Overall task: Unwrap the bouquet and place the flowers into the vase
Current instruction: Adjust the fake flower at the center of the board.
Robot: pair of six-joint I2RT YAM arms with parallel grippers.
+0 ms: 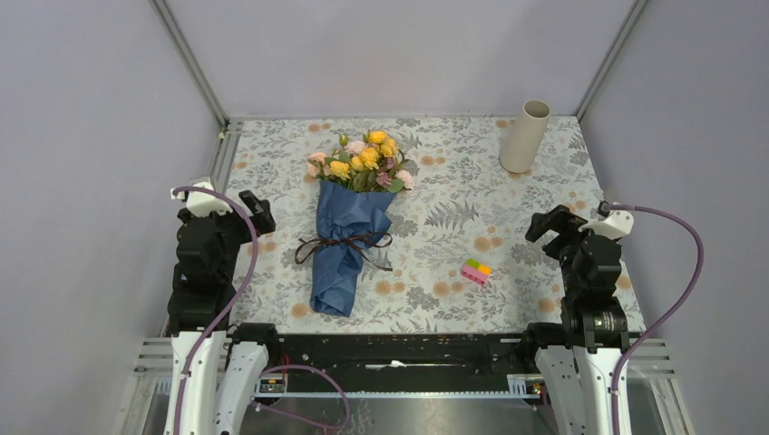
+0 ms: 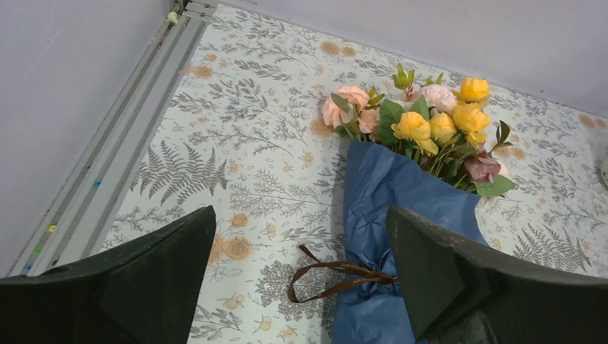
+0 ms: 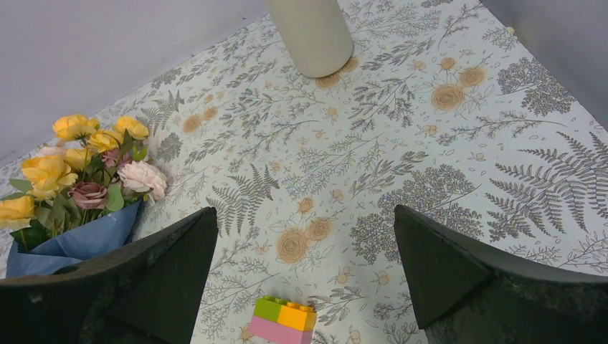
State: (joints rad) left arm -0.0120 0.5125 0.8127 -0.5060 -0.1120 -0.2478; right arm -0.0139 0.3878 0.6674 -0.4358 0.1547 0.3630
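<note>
Jaws left and right stand wide apart, empty, off the bouquet (image 1: 347, 231).

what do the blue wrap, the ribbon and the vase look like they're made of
Blue wrap: likely thin matte paper, creased and crinkled.
Ribbon: narrow dark brown strip, possibly fabric or paper; too thin to tell.
Vase: smooth matte beige, ceramic or plastic, no glare.

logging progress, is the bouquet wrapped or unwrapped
Wrapped: the bouquet lies with blue paper around its stems and the brown ribbon tied round the middle.
</note>
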